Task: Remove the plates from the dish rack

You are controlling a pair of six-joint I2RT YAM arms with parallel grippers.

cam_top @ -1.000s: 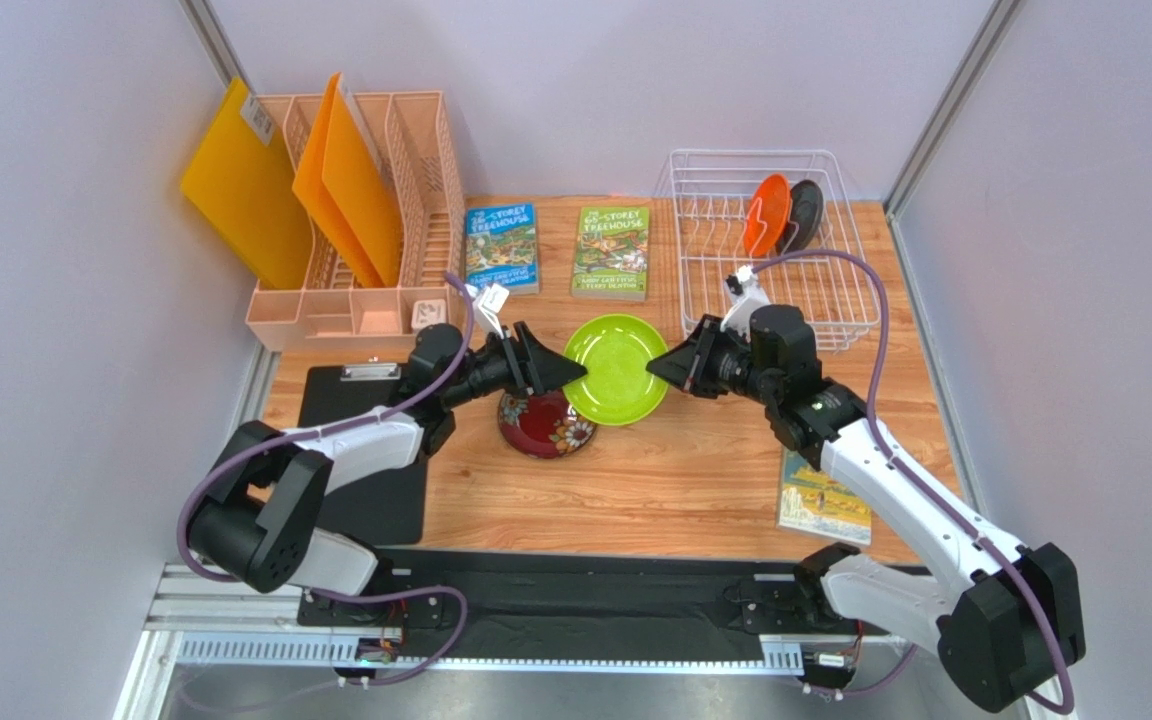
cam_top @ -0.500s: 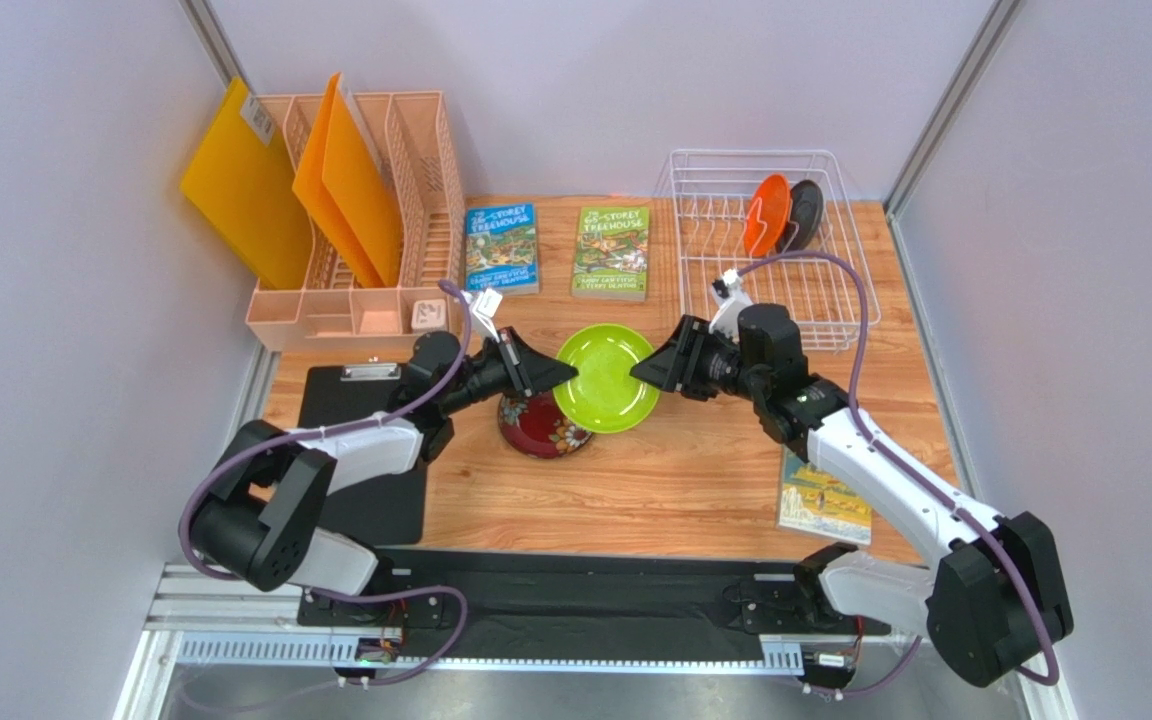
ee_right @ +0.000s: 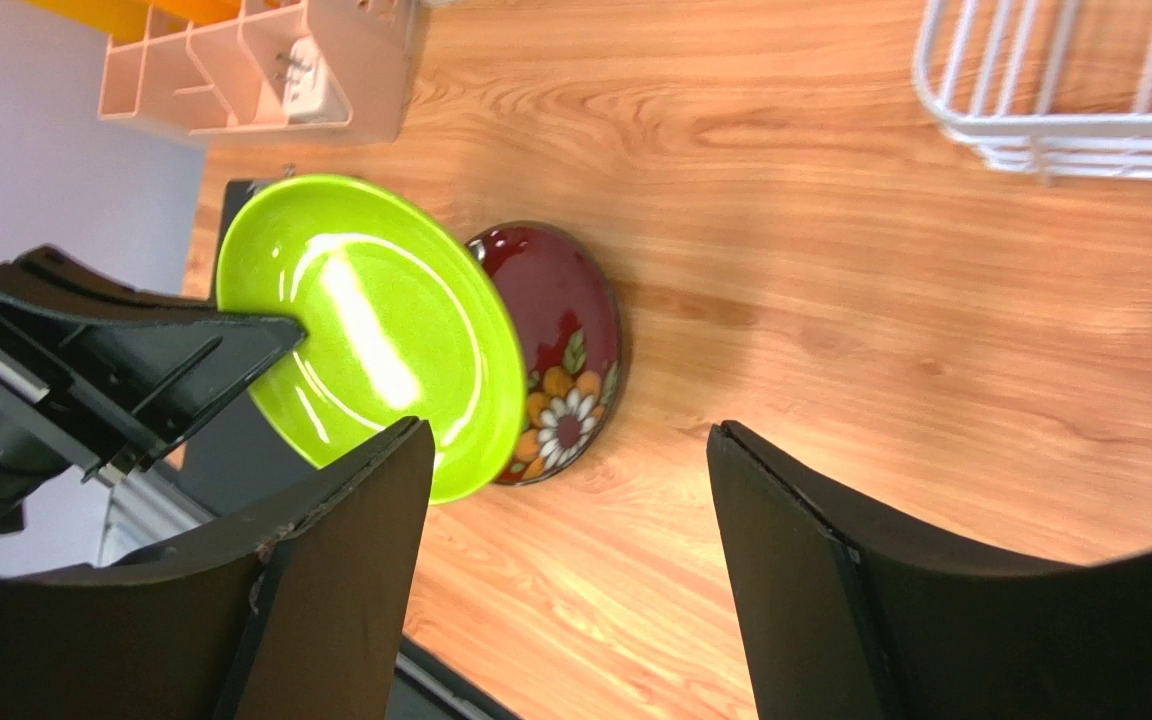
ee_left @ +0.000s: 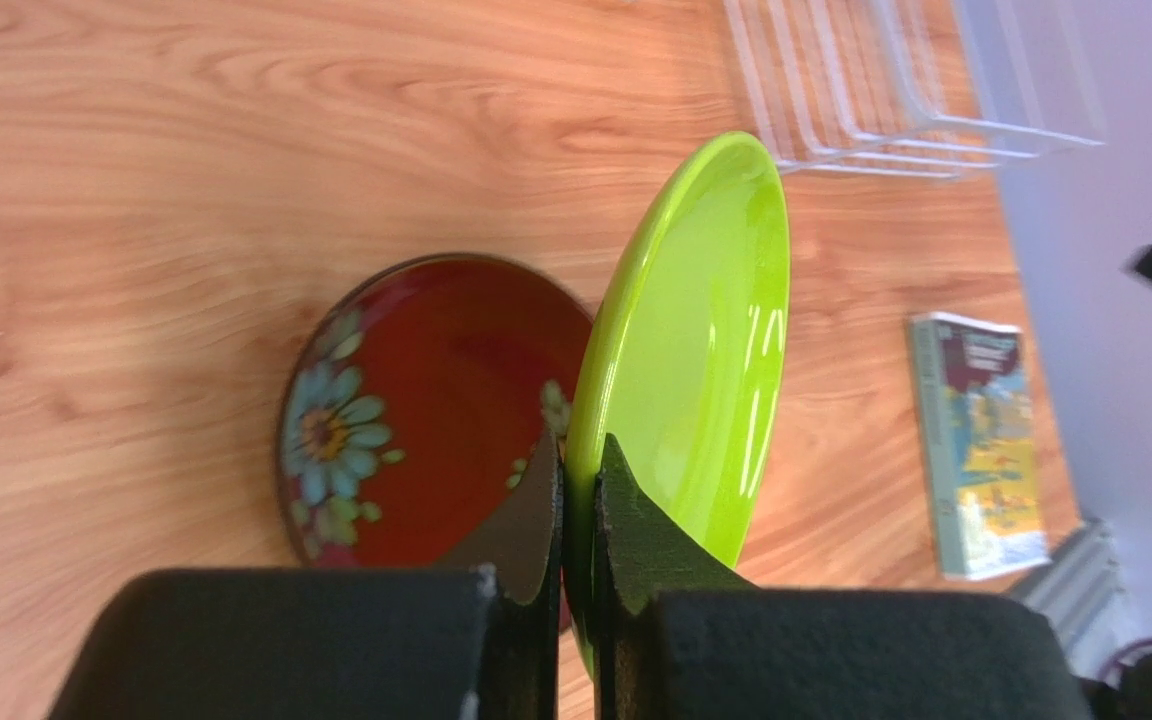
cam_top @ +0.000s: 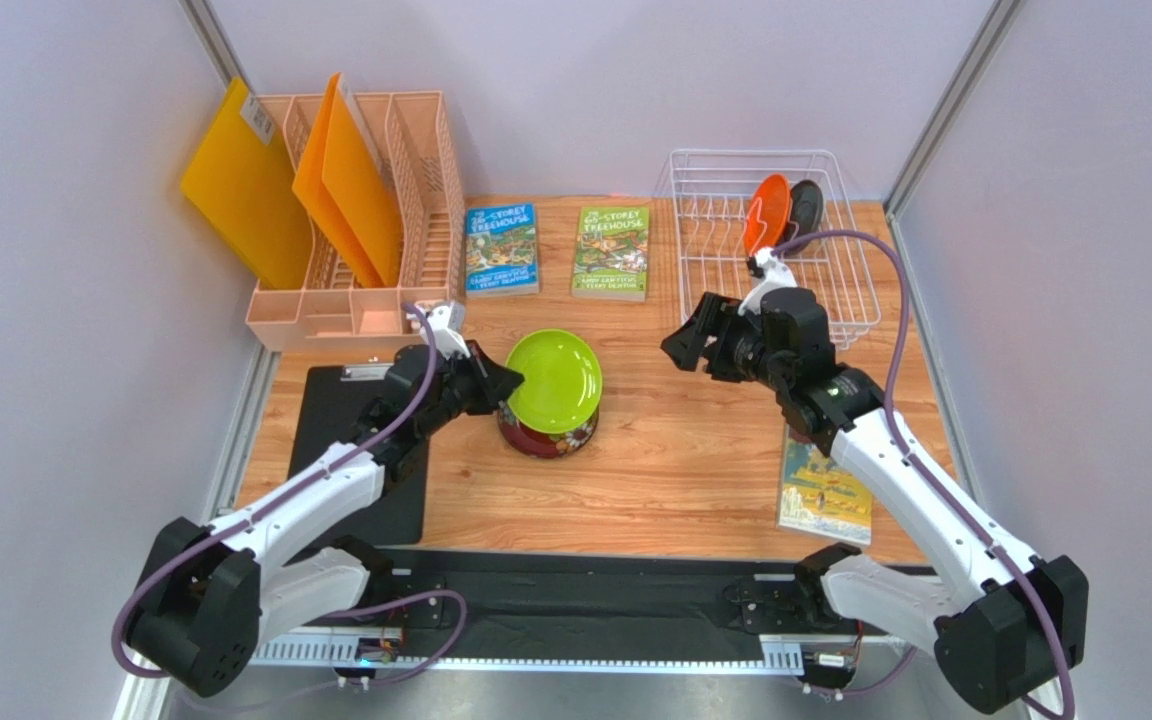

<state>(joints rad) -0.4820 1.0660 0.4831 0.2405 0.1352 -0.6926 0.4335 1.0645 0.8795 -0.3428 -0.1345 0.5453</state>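
Observation:
My left gripper (cam_top: 500,378) (ee_left: 579,458) is shut on the rim of the lime green plate (cam_top: 552,378) (ee_left: 702,330) and holds it tilted above the table. Just beneath it, the dark red floral plate (cam_top: 549,432) (ee_left: 417,390) lies flat on the wood. Off to the right, my right gripper (cam_top: 687,342) (ee_right: 567,435) stands open and empty, clear of the green plate (ee_right: 372,323) and the red plate (ee_right: 567,345). In the white wire dish rack (cam_top: 838,300) at the back right, an orange plate (cam_top: 764,213) and a dark plate (cam_top: 805,210) stand upright.
A peach slotted organiser (cam_top: 372,225) with orange folders stands at the back left. Two books (cam_top: 501,248) (cam_top: 611,251) lie at the back middle and a third book (cam_top: 826,498) at the front right. A black clipboard (cam_top: 342,450) lies under the left arm.
The right gripper opened, let go of the green plate and drew back to the right. The left gripper shut on the plate's rim and carried it left, over the red plate.

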